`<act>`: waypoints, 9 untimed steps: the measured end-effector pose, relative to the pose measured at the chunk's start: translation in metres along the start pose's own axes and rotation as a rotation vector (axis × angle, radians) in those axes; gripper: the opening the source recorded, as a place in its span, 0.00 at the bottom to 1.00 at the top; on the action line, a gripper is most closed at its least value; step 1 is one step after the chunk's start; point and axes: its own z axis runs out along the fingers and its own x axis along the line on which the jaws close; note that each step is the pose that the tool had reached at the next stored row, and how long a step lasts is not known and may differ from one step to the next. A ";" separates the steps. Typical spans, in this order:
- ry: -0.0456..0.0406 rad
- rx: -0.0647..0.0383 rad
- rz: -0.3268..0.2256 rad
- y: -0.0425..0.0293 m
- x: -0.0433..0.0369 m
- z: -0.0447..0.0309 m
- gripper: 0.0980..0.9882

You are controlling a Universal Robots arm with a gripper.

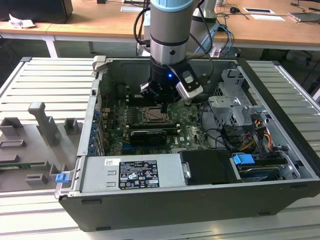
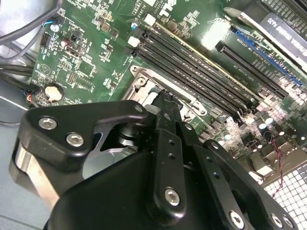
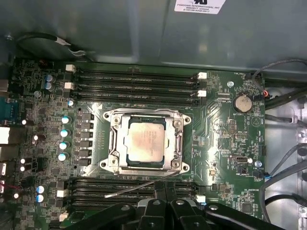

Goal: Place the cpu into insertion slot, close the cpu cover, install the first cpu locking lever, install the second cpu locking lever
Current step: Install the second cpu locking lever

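The cpu [image 3: 146, 142] lies flat in the insertion slot [image 3: 109, 160], pale metal face up. The cpu cover [image 3: 178, 143] is down around it, and the chip shows through its window. A thin metal locking lever [image 3: 136, 186] stands loose, slanting out over the memory slots beside the socket. My gripper [image 3: 165, 189] is shut, with its black fingertips at the socket's edge by the lever's root. In the second wrist view the fingertips [image 2: 166, 99] reach the silvery socket frame [image 2: 144, 79]. In the exterior view the gripper [image 1: 163, 107] hangs just over the socket [image 1: 150, 116] inside the open computer case.
Long black memory slots [image 3: 136, 82] flank the socket on two sides. Cables [image 3: 283, 167] run along the board's edge. A drive cage [image 1: 235, 107], a grey power supply [image 1: 135, 172] and the case walls [image 1: 95, 115] box in the board. A grey fixture plate [image 1: 35, 135] lies at the exterior view's left.
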 end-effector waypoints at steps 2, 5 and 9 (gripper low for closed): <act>-0.0003 -0.007 0.000 -0.0019 0.0000 -0.0001 0.01; 0.0045 -0.017 0.001 -0.0059 0.0002 -0.0002 0.01; 0.0052 -0.018 -0.003 -0.0088 0.0009 0.0032 0.01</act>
